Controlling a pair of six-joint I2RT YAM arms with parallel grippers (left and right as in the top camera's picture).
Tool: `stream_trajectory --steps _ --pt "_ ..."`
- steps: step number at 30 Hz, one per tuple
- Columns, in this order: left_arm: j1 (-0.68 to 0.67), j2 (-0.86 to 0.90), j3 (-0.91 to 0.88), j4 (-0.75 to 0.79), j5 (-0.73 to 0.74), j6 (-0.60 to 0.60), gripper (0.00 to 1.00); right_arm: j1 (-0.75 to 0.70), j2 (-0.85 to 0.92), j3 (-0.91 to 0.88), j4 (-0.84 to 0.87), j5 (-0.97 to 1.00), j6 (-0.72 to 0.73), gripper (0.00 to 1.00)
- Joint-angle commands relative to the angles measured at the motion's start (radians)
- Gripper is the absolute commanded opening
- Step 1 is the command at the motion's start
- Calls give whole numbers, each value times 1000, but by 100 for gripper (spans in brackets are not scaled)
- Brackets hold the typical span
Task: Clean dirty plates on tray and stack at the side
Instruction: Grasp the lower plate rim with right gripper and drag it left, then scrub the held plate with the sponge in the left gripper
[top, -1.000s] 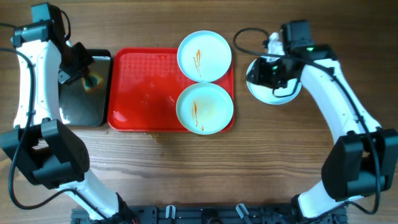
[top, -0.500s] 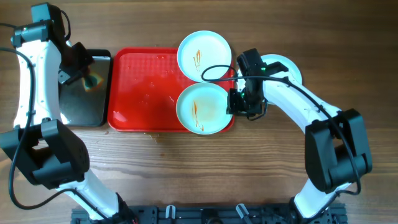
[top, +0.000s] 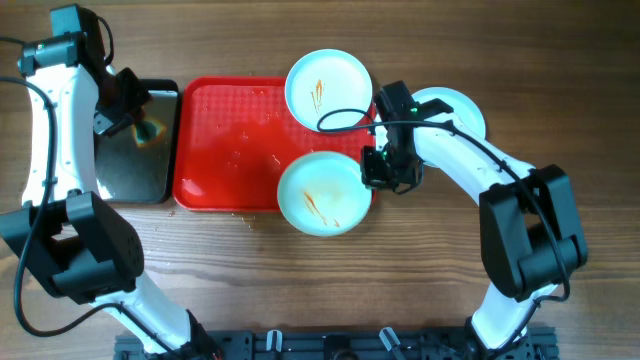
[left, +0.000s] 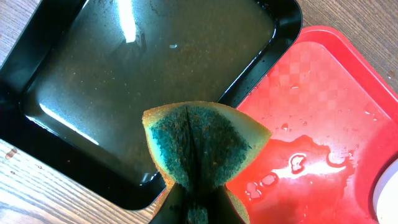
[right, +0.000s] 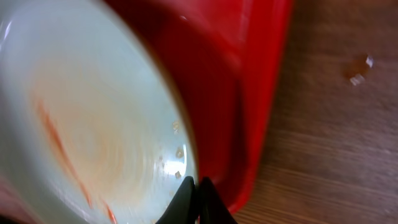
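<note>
Jaws of the right gripper (right: 198, 186) are pinching shut on the right rim of the near plate (top: 318, 195), whose body is lying to their left. Since half a second ago it is sliding nearward and turning, overhanging the near rim of the tray (top: 215, 130) — removal for cleaning is beginning. The left gripper (left: 196, 202) is clamping the sponge (left: 202, 140) over the black pan (left: 124, 93).

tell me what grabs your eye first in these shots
The big red tray sits mid-table, with a sauce-streaked plate hanging over its front edge, its rim pinched by the right gripper. At the left, the left gripper holds a folded yellow-green sponge over the wet black pan.
</note>
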Motion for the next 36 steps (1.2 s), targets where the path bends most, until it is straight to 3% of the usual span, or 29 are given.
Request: stream_trajectory --steps 1,7,10,11,12,14,19,22,28,32,34,36 --pt "-2 -6 16 3 12 -6 4 76 19 53 105 -55 71 4" --pt "-2 -6 16 3 12 -6 4 293 88 52 487 191 287 4" --pt "-2 -6 16 3 13 -6 4 322 134 52 615 204 333 4" --pt "-2 -6 16 3 13 -6 4 322 138 52 629 205 330 8" --pt "-2 -6 16 3 13 -6 4 316 138 53 644 204 290 23" --pt "-2 -6 16 3 13 -6 4 294 138 63 647 188 222 36" --pt "-2 -5 16 4 14 -37 4 269 171 165 604 120 45 40" --pt "-16 0 16 4 19 -44 4 299 270 273 552 128 52 40" --pt "-80 34 16 17 19 -39 4 313 314 286 517 128 118 39" --pt "-139 86 16 24 19 -7 4 335 314 275 472 166 197 23" --pt "-178 122 16 34 19 36 4 332 314 275 454 185 202 8" --pt "-207 159 16 50 19 59 4 330 314 275 449 185 201 5"
